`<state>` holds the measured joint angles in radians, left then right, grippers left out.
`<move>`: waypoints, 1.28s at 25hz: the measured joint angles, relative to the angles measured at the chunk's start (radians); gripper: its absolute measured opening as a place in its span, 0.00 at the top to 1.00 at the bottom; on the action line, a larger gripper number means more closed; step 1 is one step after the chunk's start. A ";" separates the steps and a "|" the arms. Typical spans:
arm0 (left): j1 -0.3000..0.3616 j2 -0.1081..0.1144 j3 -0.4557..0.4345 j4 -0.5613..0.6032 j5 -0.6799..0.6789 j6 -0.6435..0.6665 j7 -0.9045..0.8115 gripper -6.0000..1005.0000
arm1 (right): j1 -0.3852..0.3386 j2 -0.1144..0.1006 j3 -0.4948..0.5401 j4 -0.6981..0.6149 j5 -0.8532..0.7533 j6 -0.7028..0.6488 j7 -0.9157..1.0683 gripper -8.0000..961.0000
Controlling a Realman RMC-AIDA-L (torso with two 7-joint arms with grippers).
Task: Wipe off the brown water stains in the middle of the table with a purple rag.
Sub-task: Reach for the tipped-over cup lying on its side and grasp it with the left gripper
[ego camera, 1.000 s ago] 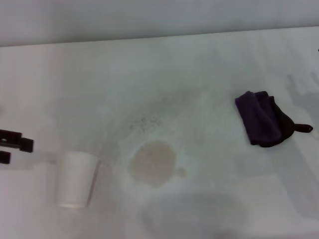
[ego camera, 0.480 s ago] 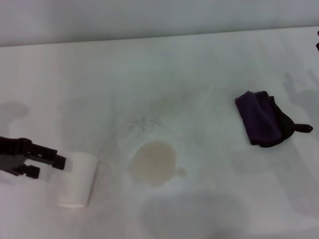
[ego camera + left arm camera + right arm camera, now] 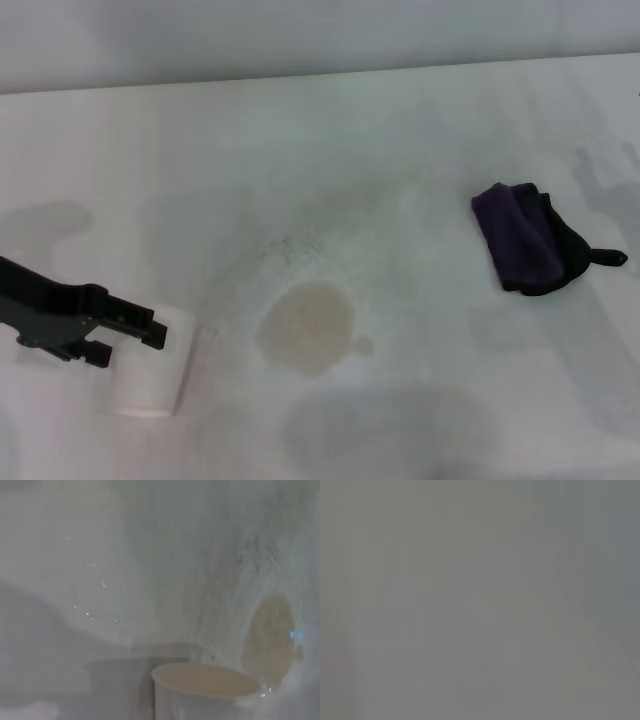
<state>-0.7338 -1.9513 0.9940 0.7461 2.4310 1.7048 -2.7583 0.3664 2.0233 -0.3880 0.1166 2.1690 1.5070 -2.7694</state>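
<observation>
Although the left hand reaches in over the near left of the desk, it is busy at the white paper cup, not at the cloth. From the head view its two dark fingers stand apart, one over the cup, the other just left of it, gripping nothing that can be seen. The brown water stains lie just right of the cup, a pale tan round with a small blob on its right edge. The purple rag sits well apart on the far right of the desk, bunched in thick folds, its long axis running from the far side toward the near side, a small black tail pointing right. No right hand shows in this view, so its state cannot be told.

In the left wrist view the cup fills the near foreground, open mouth up, with the stains just beyond it; the rag is out of frame.

The right wrist view is a blank grey field and gives nothing to place.

As a judgement: the rag lies on the robot's right, across the stains from the left hand, so the right arm is the nearer one to fetch it, and the wipe would then travel leftward to the stains.
</observation>
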 joint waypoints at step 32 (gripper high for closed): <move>-0.048 -0.050 0.112 -0.084 0.012 -0.182 0.036 0.12 | -0.021 -0.009 0.000 -0.040 0.000 0.036 0.027 0.28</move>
<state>-0.7815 -2.0011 1.1062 0.6621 2.4435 1.5230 -2.7219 0.3452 2.0141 -0.3881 0.0762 2.1691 1.5432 -2.7427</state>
